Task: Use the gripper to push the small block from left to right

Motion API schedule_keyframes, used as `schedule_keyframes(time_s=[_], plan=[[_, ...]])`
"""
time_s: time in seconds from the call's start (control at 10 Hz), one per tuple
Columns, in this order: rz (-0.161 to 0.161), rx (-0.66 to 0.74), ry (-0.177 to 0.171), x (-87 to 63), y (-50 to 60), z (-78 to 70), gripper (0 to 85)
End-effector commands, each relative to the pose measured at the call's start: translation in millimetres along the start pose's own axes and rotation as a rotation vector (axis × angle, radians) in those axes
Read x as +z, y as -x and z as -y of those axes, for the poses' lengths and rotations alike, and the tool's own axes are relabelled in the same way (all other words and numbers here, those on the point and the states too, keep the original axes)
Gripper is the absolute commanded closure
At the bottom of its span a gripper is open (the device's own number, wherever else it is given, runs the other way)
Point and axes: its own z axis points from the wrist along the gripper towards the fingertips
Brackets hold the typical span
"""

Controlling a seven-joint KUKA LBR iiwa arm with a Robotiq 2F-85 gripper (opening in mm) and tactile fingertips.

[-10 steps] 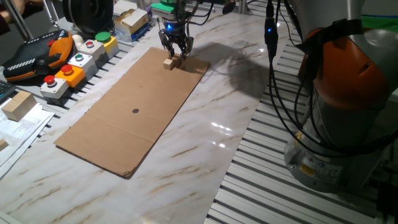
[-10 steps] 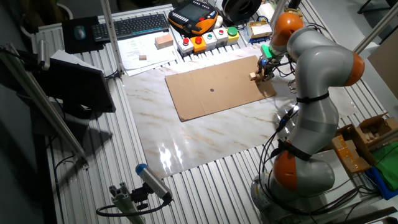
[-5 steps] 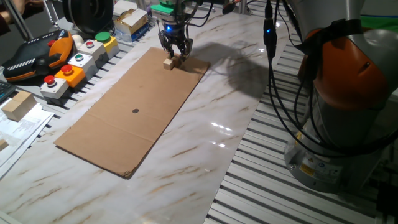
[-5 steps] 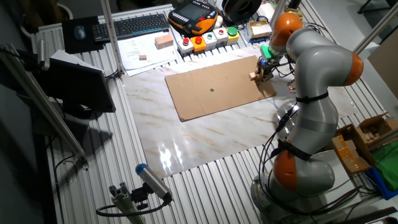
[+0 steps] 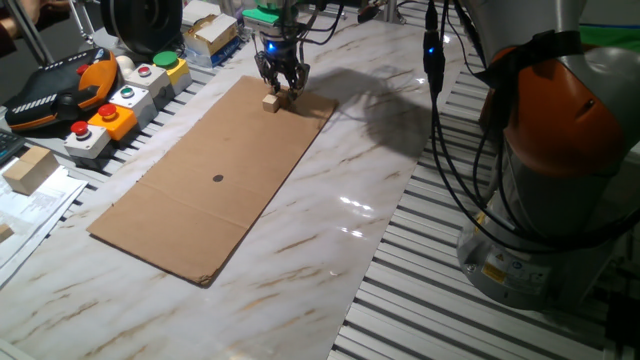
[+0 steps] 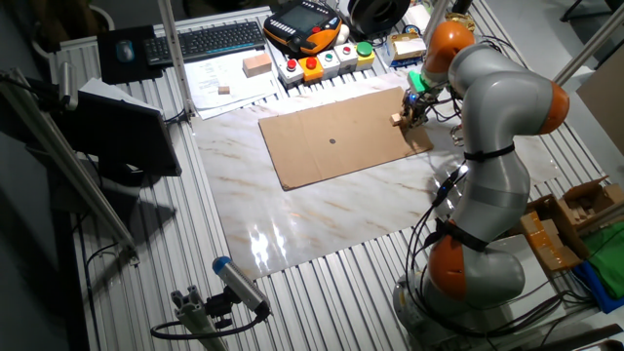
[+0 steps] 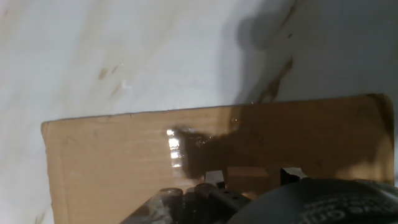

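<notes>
A small tan wooden block (image 5: 270,101) lies on the far end of a brown cardboard sheet (image 5: 220,165). My gripper (image 5: 281,88), a black claw under a wrist with a blue light, hangs low just behind the block, fingers down at it. In the other fixed view the gripper (image 6: 413,110) is right beside the block (image 6: 397,120). In the hand view the block (image 7: 249,172) sits between the two dark fingertips (image 7: 214,178), with small gaps on both sides; the gripper (image 7: 252,177) looks open.
Button boxes (image 5: 120,105) and an orange teach pendant (image 5: 60,85) line the cardboard's left side. A larger wooden block (image 5: 28,167) lies on papers. The arm's base (image 5: 560,170) and hanging cables (image 5: 445,150) stand at the right. Marble table top (image 5: 330,190) surrounds the cardboard.
The gripper has not visibly moved. The block has not visibly moved.
</notes>
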Motion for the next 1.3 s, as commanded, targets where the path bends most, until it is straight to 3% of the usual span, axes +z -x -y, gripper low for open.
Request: schedule_keyframes(time_s=[0.0,0.1,0.2,0.3,1.2], plan=[[0.001,-0.004,0.000,0.0,-0.1,-0.1,43.7],[0.002,-0.007,0.002,0.2,-0.2,-0.1,50.0],[0.001,-0.018,0.005,0.3,0.0,0.0,72.3],[-0.002,-0.024,0.008,0.1,0.8,0.4,84.0],[0.004,-0.043,-0.001,-5.3,2.1,-1.0,84.0]])
